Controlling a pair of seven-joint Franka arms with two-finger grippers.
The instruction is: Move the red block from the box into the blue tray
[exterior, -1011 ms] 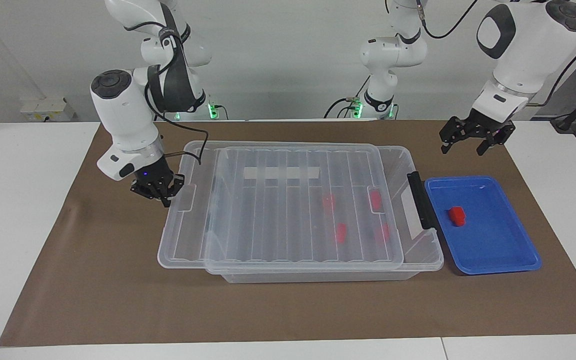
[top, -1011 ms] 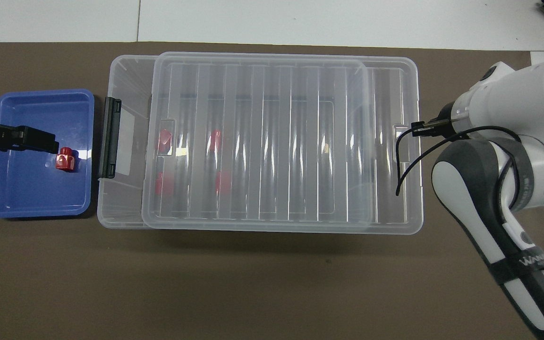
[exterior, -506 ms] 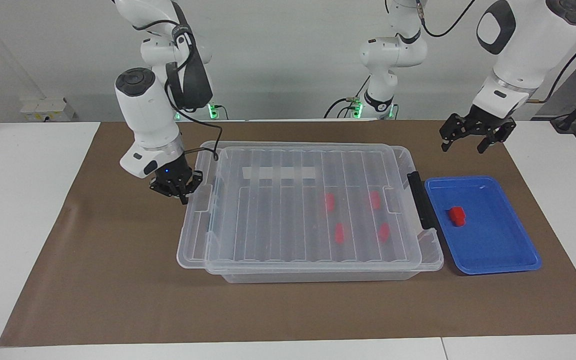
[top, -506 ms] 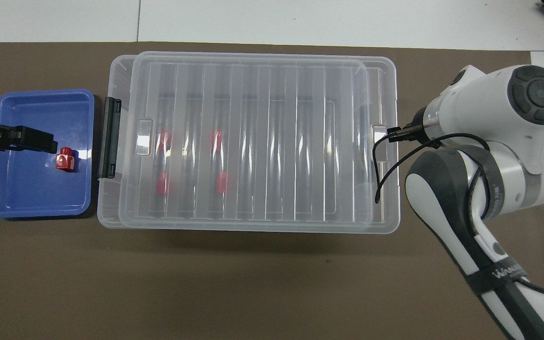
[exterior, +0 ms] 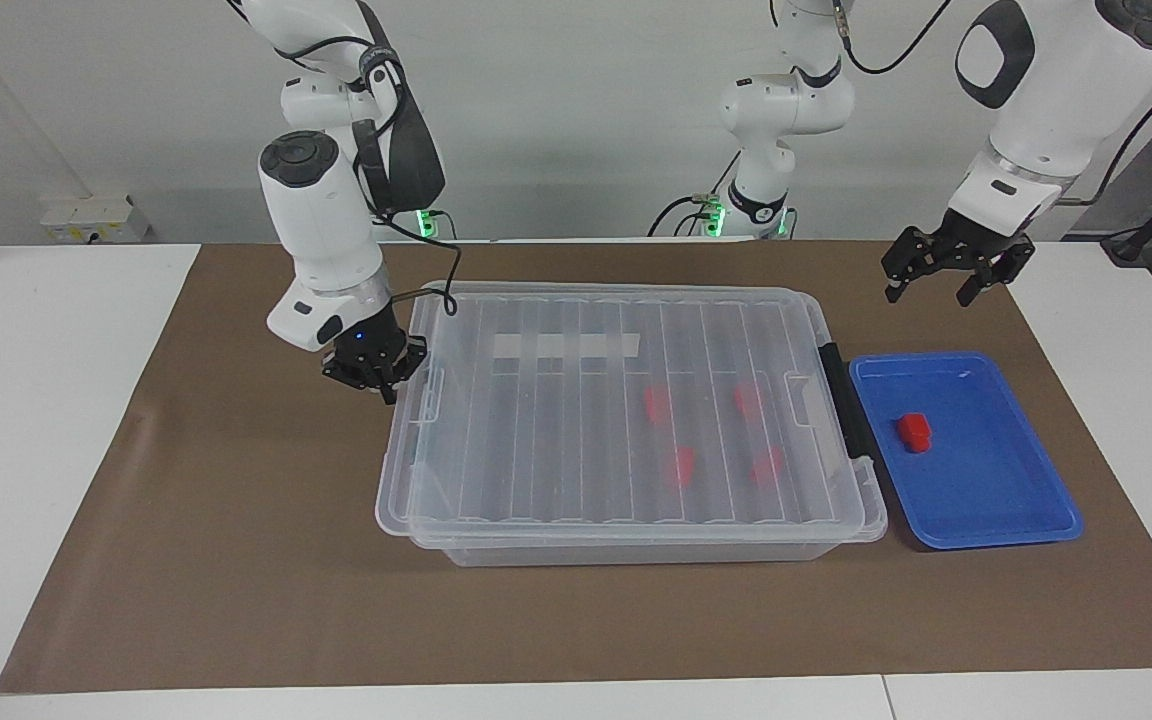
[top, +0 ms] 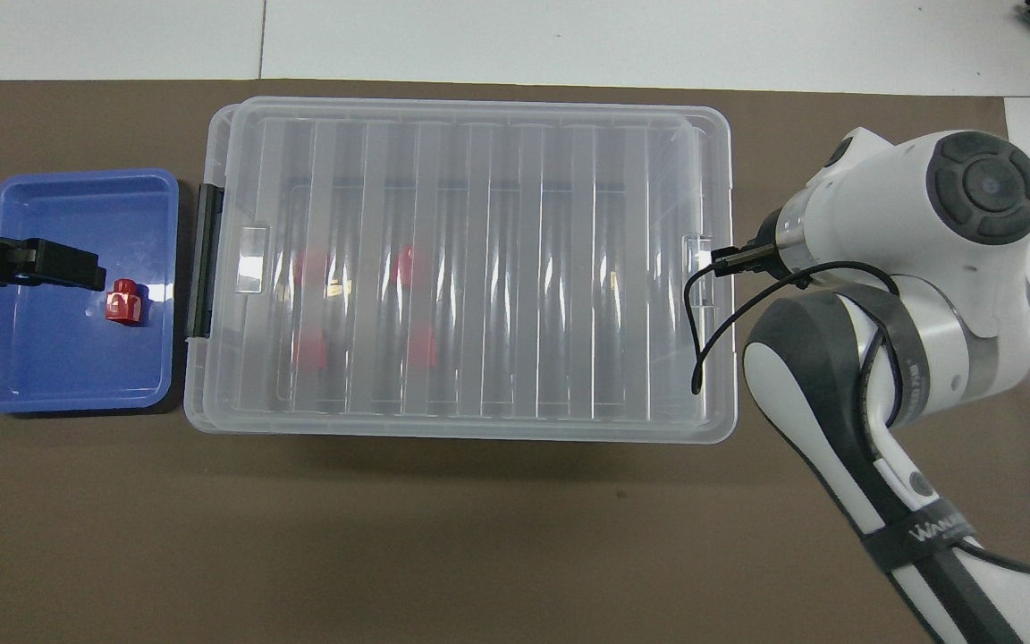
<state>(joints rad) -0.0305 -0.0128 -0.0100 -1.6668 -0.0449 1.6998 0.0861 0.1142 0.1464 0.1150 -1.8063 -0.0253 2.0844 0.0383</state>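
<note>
The clear box (exterior: 636,550) stands mid-table, its ribbed lid (exterior: 536,440) lying squarely over it. Through the lid I see several red blocks (exterior: 656,402) blurred inside, toward the left arm's end. One red block (exterior: 914,431) lies in the blue tray (exterior: 1016,520), which sits beside the box's black clip handle (exterior: 846,400). My right gripper (exterior: 377,372) is shut, low at the lid's end toward the right arm's side, against its edge with nothing between its fingers. Open and empty, my left gripper (exterior: 946,272) hangs in the air over the tray.
A brown mat (exterior: 236,560) covers the table under box and tray. In the overhead view the right arm's wrist (top: 917,233) covers its own gripper, and a black cable (top: 712,331) loops over the lid's end.
The right gripper has moved toward the left arm's end, sliding the lid along until it covers the whole box. The left gripper has risen slightly; the block in the tray has not moved.
</note>
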